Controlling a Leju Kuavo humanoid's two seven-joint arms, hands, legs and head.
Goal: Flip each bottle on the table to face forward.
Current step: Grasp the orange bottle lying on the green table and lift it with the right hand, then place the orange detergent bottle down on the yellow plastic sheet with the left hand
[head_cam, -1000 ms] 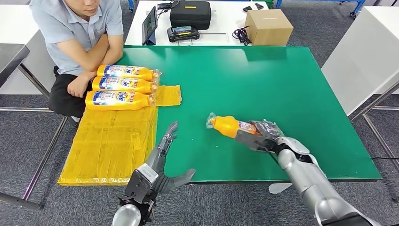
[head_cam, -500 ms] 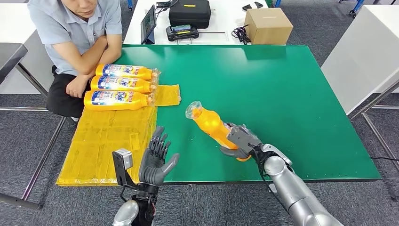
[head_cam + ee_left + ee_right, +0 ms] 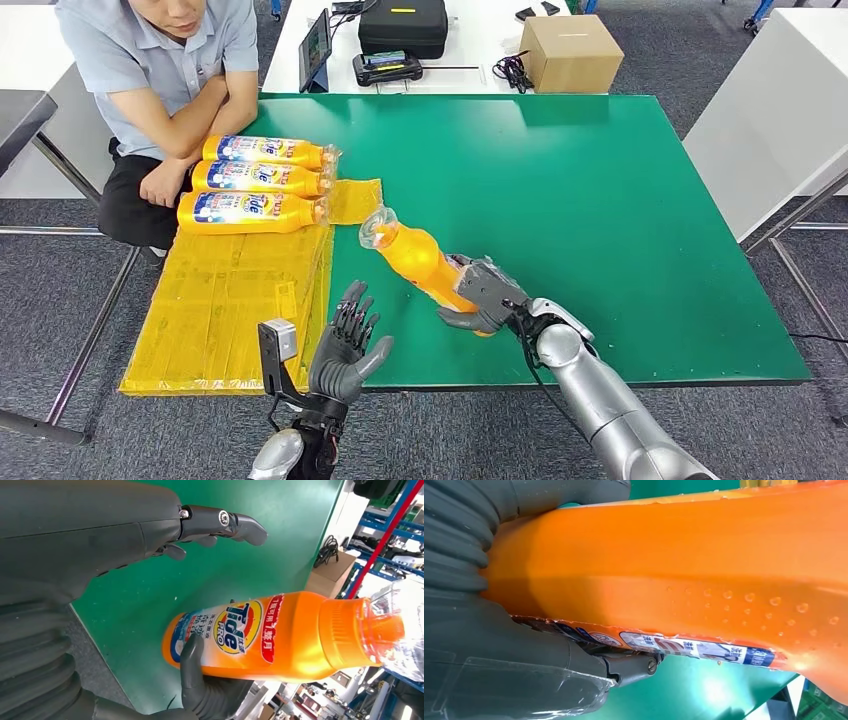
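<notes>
R hand [image 3: 480,298] grips lower body of orange bottle [image 3: 425,263], fingers wrapped round it, held up off green table [image 3: 600,200] near the near edge, left of centre. Bottle tilted, clear-capped neck pointing far-left and upward, base in the hand. In head view its plain orange back faces up; left wrist view shows the label side [image 3: 235,630] w/ logo and the R hand's dark fingers [image 3: 192,665] under it. Right wrist view: orange body [image 3: 684,565] pressed against palm, label edge along one side, small droplets on the plastic. L hand [image 3: 345,345] holds nothing, raised at near-left edge of table, palm toward the bottle, fingers apart and pointing level toward the far side, thumb out to the right; near the bottle, not touching. Three more orange bottles [image 3: 255,182] lie side by side at far-left of table on a yellow sheet [image 3: 230,300], labels up, caps pointing right, touching each other. Sheet runs from them down to near-left table edge. Person [image 3: 160,70] in light shirt sits at far-left corner, arms folded, one hand just beside the bottle row. Behind the table, a white table w/ black case [image 3: 404,28], tablet [image 3: 318,50], cardboard box [image 3: 570,55].
</notes>
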